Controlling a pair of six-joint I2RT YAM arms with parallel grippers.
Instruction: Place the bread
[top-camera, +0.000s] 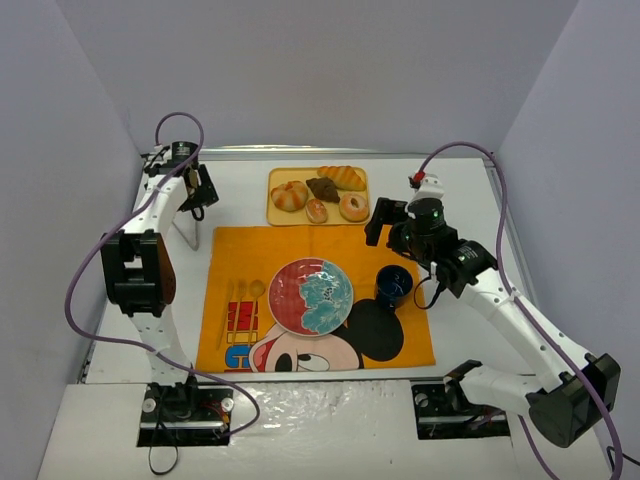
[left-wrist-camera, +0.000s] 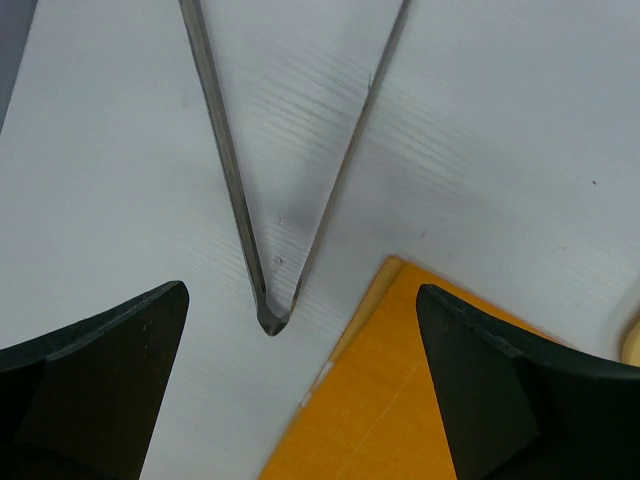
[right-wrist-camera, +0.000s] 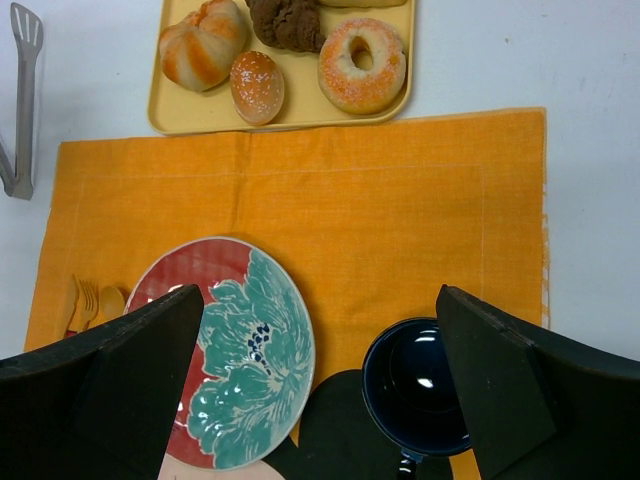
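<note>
Yellow plastic tray (right-wrist-camera: 185, 112) holds the round golden-brown knotted bread (right-wrist-camera: 203, 45) at its left end. Left gripper (left-wrist-camera: 300, 292): jaws spread wide, empty, above the metal tongs (left-wrist-camera: 224, 150). Right gripper (right-wrist-camera: 320, 292): jaws spread wide, empty, above the orange cloth placemat (right-wrist-camera: 400, 200).

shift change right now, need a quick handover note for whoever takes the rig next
left pincer: open, empty, over the hinge end of the tongs, which lie on the table by the mat's corner.
right pincer: open, empty, over the orange mat between plate and cup.
bread: on the yellow tray, at its left end.
plate: on the mat, nothing on it.
done: nothing yet; bread untouched.
left to do: pick up the bread, probably with the tongs, and place it, likely on the plate.
</note>
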